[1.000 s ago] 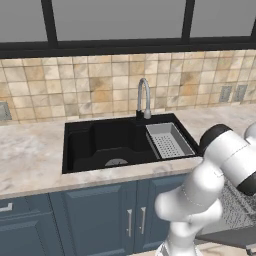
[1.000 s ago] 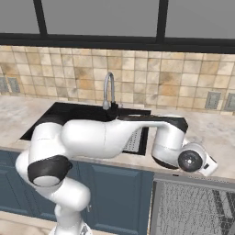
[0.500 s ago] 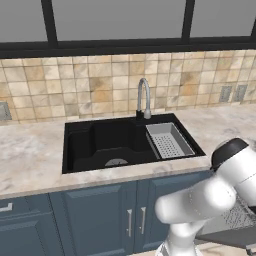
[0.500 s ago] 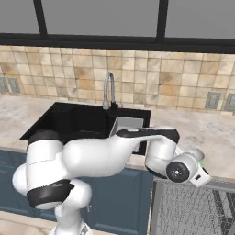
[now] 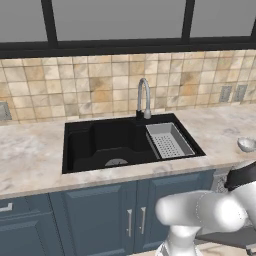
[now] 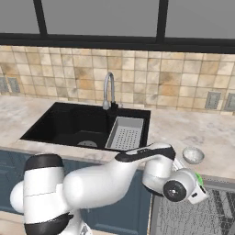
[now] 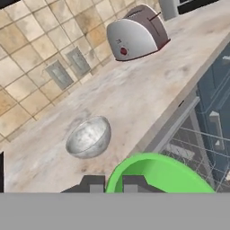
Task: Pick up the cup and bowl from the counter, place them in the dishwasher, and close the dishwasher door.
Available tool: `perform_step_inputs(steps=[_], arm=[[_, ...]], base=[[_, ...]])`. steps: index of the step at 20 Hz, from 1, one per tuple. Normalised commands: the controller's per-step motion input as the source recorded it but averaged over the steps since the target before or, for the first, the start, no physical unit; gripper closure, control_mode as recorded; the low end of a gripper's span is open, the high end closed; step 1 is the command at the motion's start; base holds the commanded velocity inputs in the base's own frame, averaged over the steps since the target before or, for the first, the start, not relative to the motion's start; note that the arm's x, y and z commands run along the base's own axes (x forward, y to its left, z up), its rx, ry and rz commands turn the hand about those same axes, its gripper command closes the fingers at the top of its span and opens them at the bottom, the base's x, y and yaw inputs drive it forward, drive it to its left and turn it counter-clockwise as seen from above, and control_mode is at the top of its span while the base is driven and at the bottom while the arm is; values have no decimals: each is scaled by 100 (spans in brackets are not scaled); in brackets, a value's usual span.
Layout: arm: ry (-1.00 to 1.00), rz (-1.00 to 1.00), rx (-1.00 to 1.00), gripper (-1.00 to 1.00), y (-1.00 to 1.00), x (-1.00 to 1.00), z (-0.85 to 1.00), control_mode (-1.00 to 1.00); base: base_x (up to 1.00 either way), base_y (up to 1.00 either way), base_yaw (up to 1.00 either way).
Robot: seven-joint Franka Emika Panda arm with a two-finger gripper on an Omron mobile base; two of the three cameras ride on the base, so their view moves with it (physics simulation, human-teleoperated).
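The green cup [image 7: 164,176] fills the bottom of the hand view, and my gripper [image 7: 113,184] is shut on its rim, one fingertip inside and one outside. In the right base view a sliver of the cup [image 6: 198,177] shows at my hand, just over the front edge of the counter [image 6: 215,137] and above the grey wire rack of the open dishwasher [image 6: 202,215]. The bowl [image 6: 193,155] sits on the counter close behind my hand; it also appears as a glossy pale bowl [image 7: 88,137] and at the right edge [image 5: 246,144]. The dishwasher door is open below my hand.
A black sink [image 5: 107,142] with a grey strainer tray [image 5: 168,140] and a faucet [image 5: 144,102] lies to the left. A toaster [image 7: 137,33] stands farther along the counter by the tiled wall. Dark blue cabinets [image 5: 95,215] run below the counter.
My arm has swung down and to the right, bringing the hand with the cup from counter height to just above the dishwasher rack. The bowl has stayed in place.
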Motion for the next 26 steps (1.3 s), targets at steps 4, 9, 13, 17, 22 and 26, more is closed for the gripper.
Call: perform_step_inputs(steps=[4, 9, 13, 17, 22, 26], arm=[[0, -5, 9, 100, -16, 0, -32, -100], [0, -4, 13, 100, -17, -4, -39, -100], [0, -1, 14, 100, -19, -9, -53, -100], [3, 0, 15, 100, -24, -1, -56, -100], [6, 0, 8, 100, -31, 0, -50, -100], [8, 0, 4, 100, -29, 0, -52, -100]], base=[[0, 0, 0], [0, 0, 0], [0, 0, 0], [0, 0, 0], [0, 0, 0], [0, 0, 0]])
